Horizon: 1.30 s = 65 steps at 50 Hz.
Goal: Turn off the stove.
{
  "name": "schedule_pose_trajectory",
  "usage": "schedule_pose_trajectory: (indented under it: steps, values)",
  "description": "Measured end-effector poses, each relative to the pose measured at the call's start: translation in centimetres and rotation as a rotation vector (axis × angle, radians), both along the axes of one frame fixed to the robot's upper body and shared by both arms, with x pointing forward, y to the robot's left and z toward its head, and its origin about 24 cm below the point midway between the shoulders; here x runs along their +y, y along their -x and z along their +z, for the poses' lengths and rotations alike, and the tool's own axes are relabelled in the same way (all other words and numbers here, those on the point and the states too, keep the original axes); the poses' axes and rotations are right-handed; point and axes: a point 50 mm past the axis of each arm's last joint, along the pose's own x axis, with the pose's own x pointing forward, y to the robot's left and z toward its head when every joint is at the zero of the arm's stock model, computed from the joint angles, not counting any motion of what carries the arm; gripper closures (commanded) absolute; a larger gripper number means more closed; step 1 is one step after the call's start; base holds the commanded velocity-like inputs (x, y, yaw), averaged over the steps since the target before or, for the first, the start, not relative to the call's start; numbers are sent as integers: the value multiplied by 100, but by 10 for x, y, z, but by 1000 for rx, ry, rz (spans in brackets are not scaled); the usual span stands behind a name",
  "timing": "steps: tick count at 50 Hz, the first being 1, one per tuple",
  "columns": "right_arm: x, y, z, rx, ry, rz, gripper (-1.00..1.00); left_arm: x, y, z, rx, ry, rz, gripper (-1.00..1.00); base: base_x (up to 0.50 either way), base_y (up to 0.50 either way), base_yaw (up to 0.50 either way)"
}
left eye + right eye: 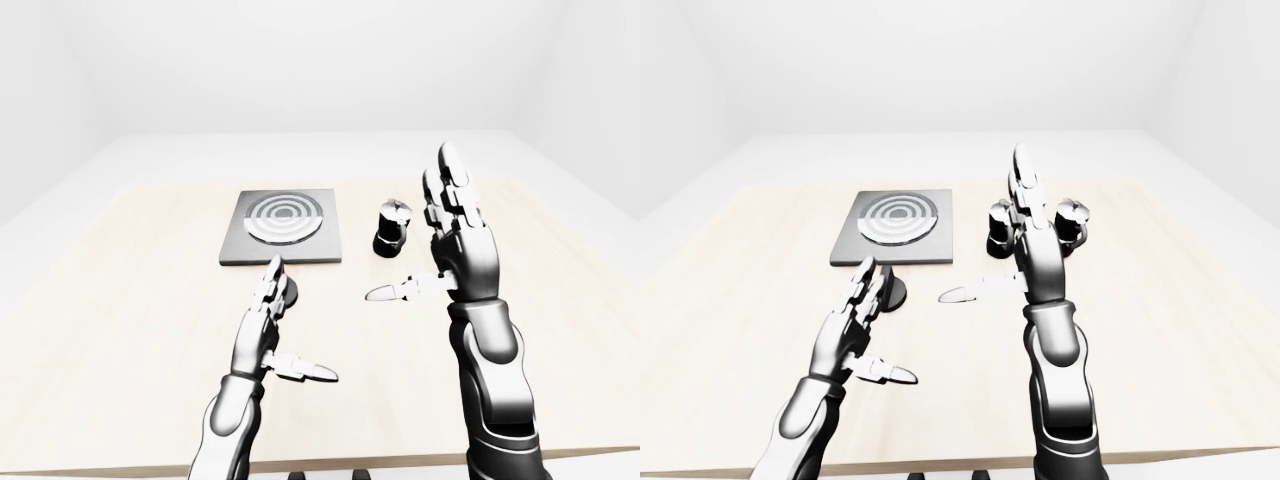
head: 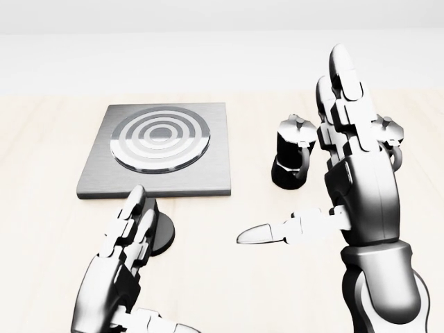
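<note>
Reaching for the knob point(image 2: 161, 232): left hand point(image 2: 121, 260) open, fingertips at it, no grip yet. Right hand point(image 2: 350, 166) open, idle. Turn-off not done.

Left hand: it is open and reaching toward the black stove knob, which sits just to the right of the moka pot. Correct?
Not quite. The left hand is open and reaching toward the black stove knob, but the head view shows the knob just below the stove plate, well left of the moka pot.
</note>
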Motion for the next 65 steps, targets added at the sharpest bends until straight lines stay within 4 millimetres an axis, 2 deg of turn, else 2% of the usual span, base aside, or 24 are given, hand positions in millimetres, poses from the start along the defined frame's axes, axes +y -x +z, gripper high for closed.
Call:
schedule_pose_trajectory:
  steps: [17,27,40,65]
  values:
    - [0,0,-1,2,-3,-1,-100,-3,2,-1,1,-25,-11,-100,0,0,0]
    - [0,1,0,-1,-4,-1,-100,-5,2,-15,53,-81,-16,-100,0,0,0]
    - [0,1,0,-1,-5,-1,-100,-6,1,-23,83,-116,-20,-100,0,0,0]
    - [0,1,1,-6,-4,3,-100,-6,0,-26,94,-133,-20,-100,0,0,0]
